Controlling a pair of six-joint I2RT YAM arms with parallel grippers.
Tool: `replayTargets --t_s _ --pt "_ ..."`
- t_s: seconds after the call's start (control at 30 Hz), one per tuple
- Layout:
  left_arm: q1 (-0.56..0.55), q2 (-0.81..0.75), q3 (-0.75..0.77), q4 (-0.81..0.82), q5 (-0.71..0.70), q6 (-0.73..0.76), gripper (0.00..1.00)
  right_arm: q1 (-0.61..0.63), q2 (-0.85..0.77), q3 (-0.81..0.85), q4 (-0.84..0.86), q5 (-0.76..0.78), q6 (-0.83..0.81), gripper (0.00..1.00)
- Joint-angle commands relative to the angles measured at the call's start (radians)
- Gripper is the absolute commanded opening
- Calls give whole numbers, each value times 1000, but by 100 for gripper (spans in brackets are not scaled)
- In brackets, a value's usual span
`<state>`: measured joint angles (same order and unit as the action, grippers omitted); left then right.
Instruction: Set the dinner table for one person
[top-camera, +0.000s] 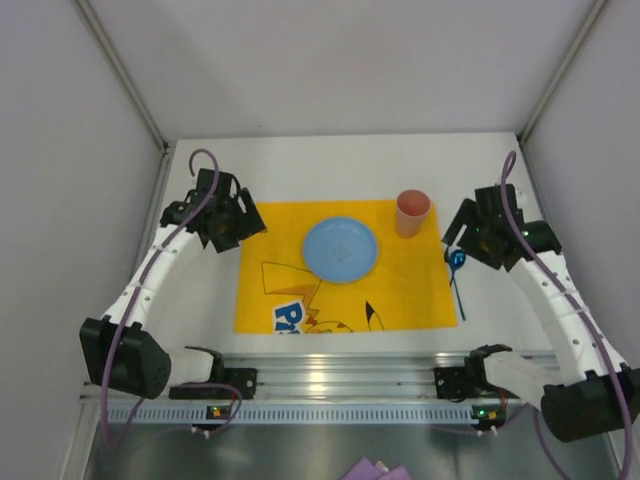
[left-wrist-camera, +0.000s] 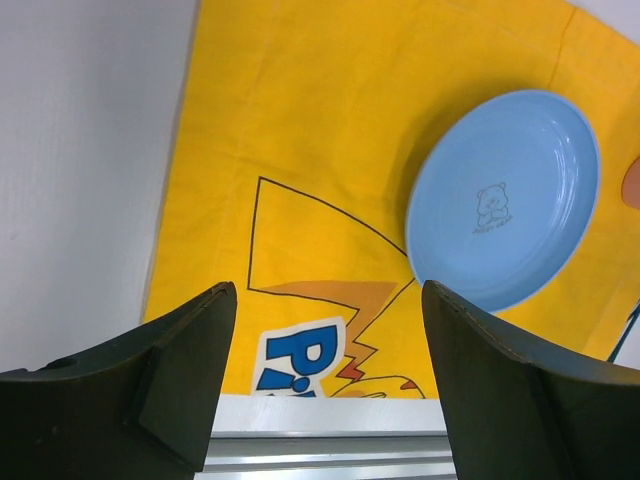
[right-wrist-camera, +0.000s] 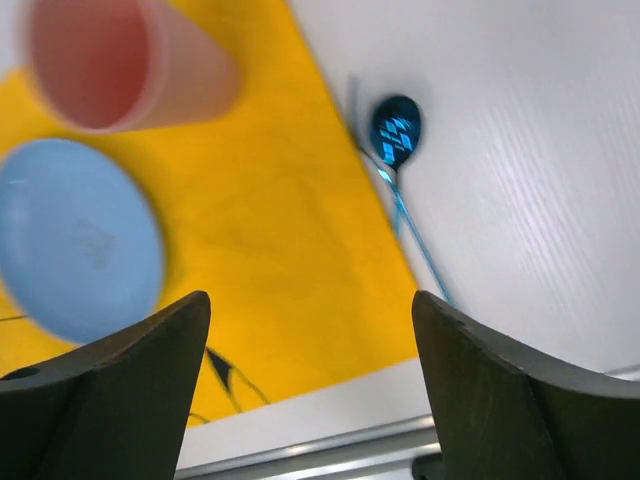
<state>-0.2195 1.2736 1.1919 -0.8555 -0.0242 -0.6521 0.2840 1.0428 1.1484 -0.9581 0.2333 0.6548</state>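
The white dinner table (top-camera: 330, 165) carries a yellow cartoon placemat (top-camera: 400, 290). A light blue plate (top-camera: 341, 249) lies on the mat's far middle, also in the left wrist view (left-wrist-camera: 505, 200) and the right wrist view (right-wrist-camera: 75, 240). A pink cup (top-camera: 412, 212) stands upright at the mat's far right corner (right-wrist-camera: 130, 60). A blue spoon (top-camera: 457, 278) lies on the table just right of the mat (right-wrist-camera: 397, 130). My left gripper (top-camera: 232, 222) is open and empty over the mat's far left corner. My right gripper (top-camera: 470, 232) is open and empty above the spoon's bowl.
Grey walls enclose the table on the left, back and right. An aluminium rail (top-camera: 330, 375) with both arm bases runs along the near edge. Bare white table (left-wrist-camera: 90, 150) lies left of the mat.
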Motion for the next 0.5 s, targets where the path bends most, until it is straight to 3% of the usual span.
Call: replayTargets --t_s 0.0,0.07,0.3,0.47 --pt "-20 44 -9 125 82 12 80 -137 75 -131 -7 -149 -27 77" --pt "-26 72 -6 151 90 22 80 -177 121 -157 16 -155 -35 70" --pt "-26 191 28 184 142 32 79 -246 385 -207 139 -144 -90 66" --pt "-26 207 25 208 158 31 79 -258 497 -219 202 -132 -106 49"
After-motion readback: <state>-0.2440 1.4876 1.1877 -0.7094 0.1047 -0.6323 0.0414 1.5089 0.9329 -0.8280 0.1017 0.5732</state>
